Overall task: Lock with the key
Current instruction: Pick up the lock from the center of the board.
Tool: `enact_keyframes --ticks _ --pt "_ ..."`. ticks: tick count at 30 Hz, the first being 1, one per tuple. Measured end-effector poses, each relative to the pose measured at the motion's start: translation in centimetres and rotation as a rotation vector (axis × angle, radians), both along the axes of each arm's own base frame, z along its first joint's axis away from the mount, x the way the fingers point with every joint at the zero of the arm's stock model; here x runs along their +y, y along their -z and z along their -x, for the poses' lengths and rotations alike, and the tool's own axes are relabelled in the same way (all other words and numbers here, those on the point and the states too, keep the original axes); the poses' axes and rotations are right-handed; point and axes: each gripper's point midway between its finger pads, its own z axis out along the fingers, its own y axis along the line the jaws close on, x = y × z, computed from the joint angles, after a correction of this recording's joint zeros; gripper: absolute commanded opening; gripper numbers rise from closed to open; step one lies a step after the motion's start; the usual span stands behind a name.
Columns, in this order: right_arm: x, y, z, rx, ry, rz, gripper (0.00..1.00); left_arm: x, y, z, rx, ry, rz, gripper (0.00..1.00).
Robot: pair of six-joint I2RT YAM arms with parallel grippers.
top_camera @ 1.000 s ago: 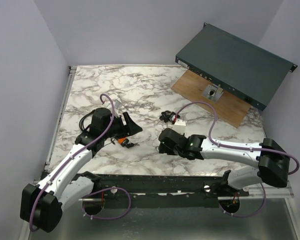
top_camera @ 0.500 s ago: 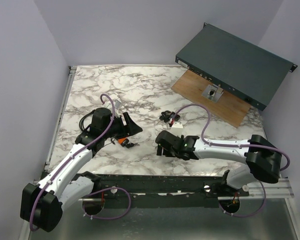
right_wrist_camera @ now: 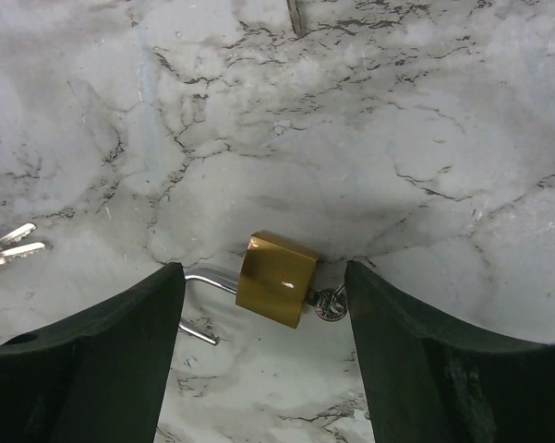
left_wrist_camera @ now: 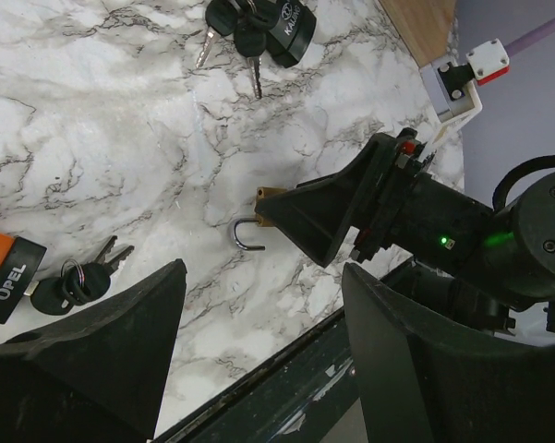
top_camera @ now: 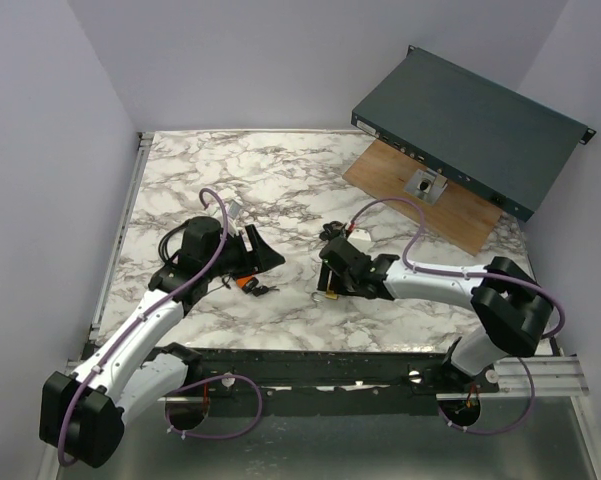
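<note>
A brass padlock lies on the marble with its steel shackle swung open and a small key stuck in its base. My right gripper is open, one finger on each side of the lock, touching neither. From above, the padlock shows just below the right gripper. My left gripper is open and holds nothing. In the left wrist view the shackle pokes out beside the right gripper's finger, beyond my left gripper.
Keys on an orange OPEL tag lie by the left gripper. A black key bunch sits behind the right gripper. A wooden board with a silver latch and a dark rack unit stand at the back right.
The right arm has swung left and forward, bringing its open gripper down around the padlock. The left arm has not moved.
</note>
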Motion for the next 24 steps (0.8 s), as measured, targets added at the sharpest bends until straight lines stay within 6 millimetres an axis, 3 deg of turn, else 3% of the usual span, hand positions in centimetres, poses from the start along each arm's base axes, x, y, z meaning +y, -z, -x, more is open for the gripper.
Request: enact_keyframes --ticks 7,17,24 --pt "0.4 0.0 -0.5 0.005 -0.044 0.047 0.54 0.2 -0.2 0.4 -0.001 0.000 0.000 0.67" --pt "0.3 0.7 -0.7 0.025 -0.071 0.134 0.52 0.3 0.1 0.6 0.008 0.000 -0.003 0.67" --pt "0.1 0.6 -0.6 0.026 -0.079 0.179 0.54 0.5 2.1 1.4 0.051 0.003 -0.020 0.67"
